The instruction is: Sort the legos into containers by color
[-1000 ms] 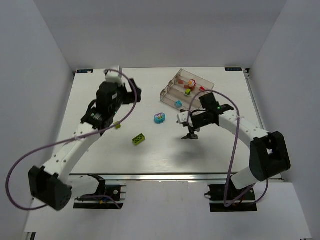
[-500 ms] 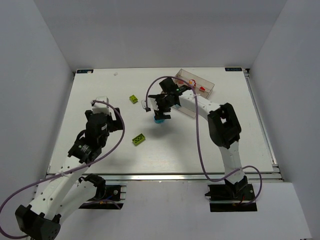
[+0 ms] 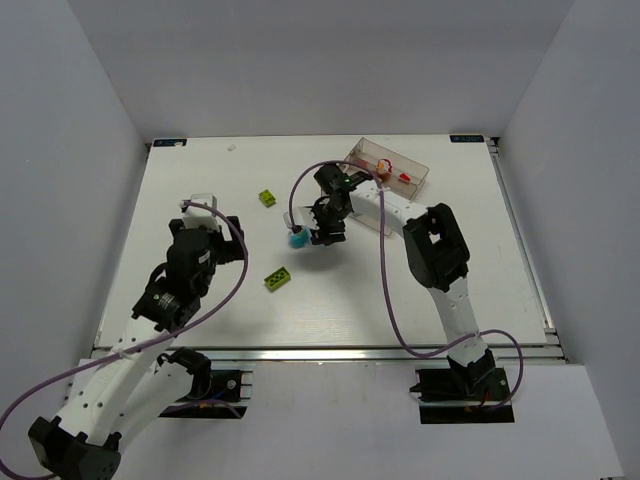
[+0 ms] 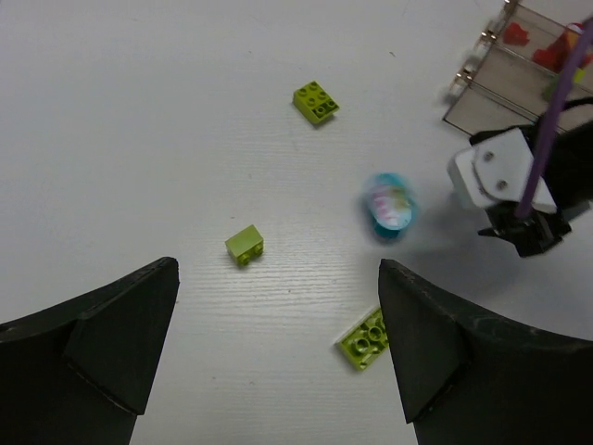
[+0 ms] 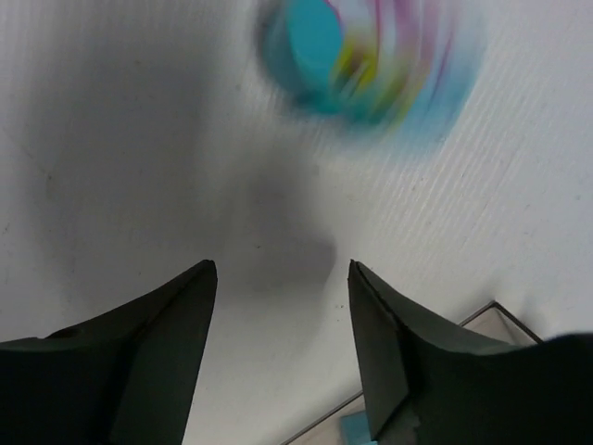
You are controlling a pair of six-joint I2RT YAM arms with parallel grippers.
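Lego (image 4: 389, 206) blurred cyan just off right tool (image 5: 283, 269), spread and empty, left tool (image 4: 278, 271) wide, tray (image 3: 396, 151) edge near.

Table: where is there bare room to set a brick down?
Bare: right side, from the tray to the near edge; far left corner beyond the square lime brick. Crowded: centre, around the right gripper, cyan brick, long lime brick.

A cyan-and-magenta brick (image 3: 297, 237) showed only as a blur, just left of the clear tray (image 3: 420, 170). Three lime bricks lay apart: a square one (image 3: 267, 198), a long one (image 3: 278, 279) and a tiny one (image 4: 245, 245). Red bricks (image 3: 404, 177) sat inside the tray.
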